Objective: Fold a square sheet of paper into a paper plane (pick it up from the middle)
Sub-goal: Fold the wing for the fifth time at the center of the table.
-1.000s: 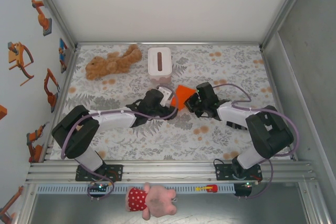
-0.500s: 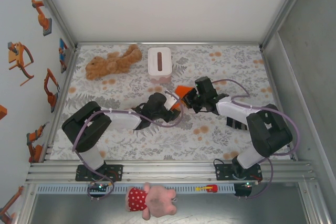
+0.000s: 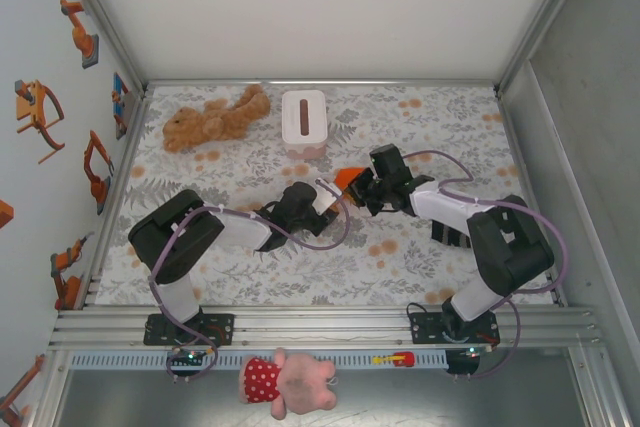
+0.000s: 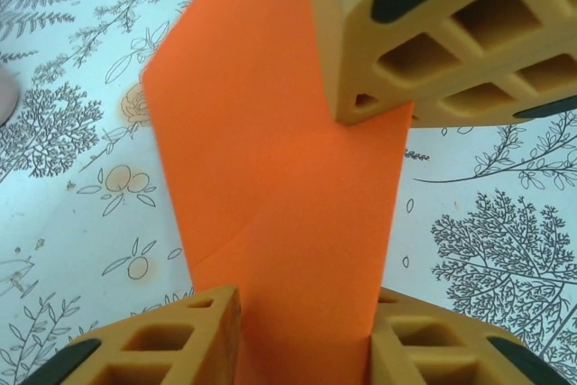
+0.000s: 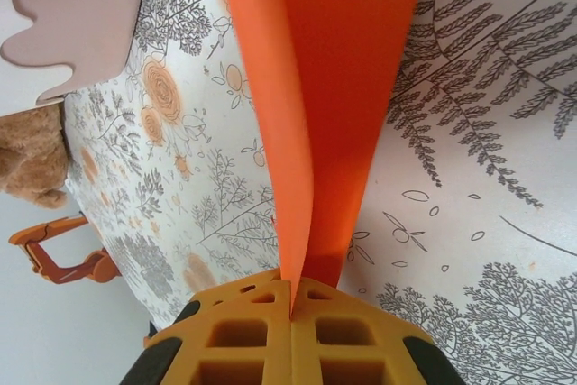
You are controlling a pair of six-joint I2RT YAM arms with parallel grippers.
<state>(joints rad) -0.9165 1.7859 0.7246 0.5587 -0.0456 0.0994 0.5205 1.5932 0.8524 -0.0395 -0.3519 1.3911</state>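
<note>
The thin, bright orange, folded sheet of paper (image 5: 334,87) is clenched at its crease in the jaws of the right gripper (image 5: 293,302), from which it stretches away over the leaf-patterned counter (image 5: 469,223). Its far end is set between the jaws of the left gripper (image 4: 305,335), which are seen parted on either side of it, not pressed together.

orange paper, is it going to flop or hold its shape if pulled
Probably floppy alone: the orange paper is thin, though the fold pinched by the right gripper, jaws shut, likely stiffens it lengthwise. Likely creases easily: a kink line crosses it in the left wrist view. Hard pulls might tear it.
</note>
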